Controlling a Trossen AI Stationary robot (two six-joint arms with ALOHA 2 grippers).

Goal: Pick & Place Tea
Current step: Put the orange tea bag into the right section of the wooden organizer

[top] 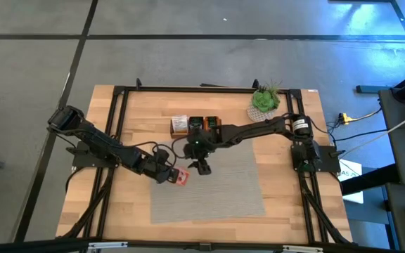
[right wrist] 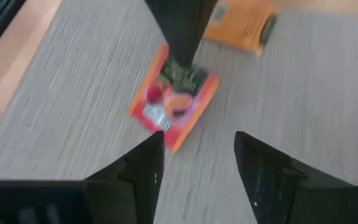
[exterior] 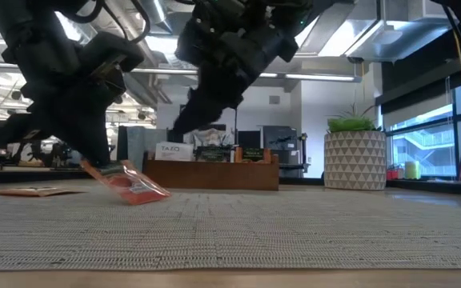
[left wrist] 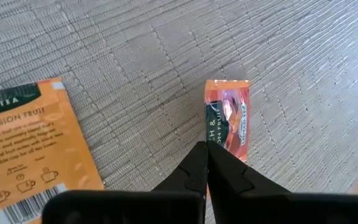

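Left hand (top: pixel 172 176): reaches in from the left side of the surface (top: pixel 111 204) to the left edge of the grey mat (top: pixel 216 190); its fingers (left wrist: pixel 219 171) are pressed together on the edge of a red-orange sachet (top: pixel 182 176).
Held sachet: tilted, one corner low near the mat in the low view (exterior: pixel 130 184); the left wrist view shows its printed face, gripped at its near end (left wrist: pixel 227 118); the right wrist view shows its printed face, with a fruit picture (right wrist: pixel 174 96).
Right hand (top: pixel 201 166): stretches from the right side across the mat, close beside the held sachet; its fingers (right wrist: pixel 145 171) stand apart with nothing between them, above the mat and short of the sachet.
Second sachet: orange, lying flat on the mat just beside the left hand, barcode and label text visible in the left wrist view (left wrist: pixel 27 143); seen low at the left in the low view (exterior: pixel 34 191) and far off in the right wrist view (right wrist: pixel 241 25).
Tray (top: pixel 197 126): wooden, at the back of the surface beyond the mat, with more sachets standing in it, white at its left end (top: pixel 180 124), dark ones to the right.
Plant (top: pixel 266 100): green, in a patterned pot, at the back right, near the right arm's base.
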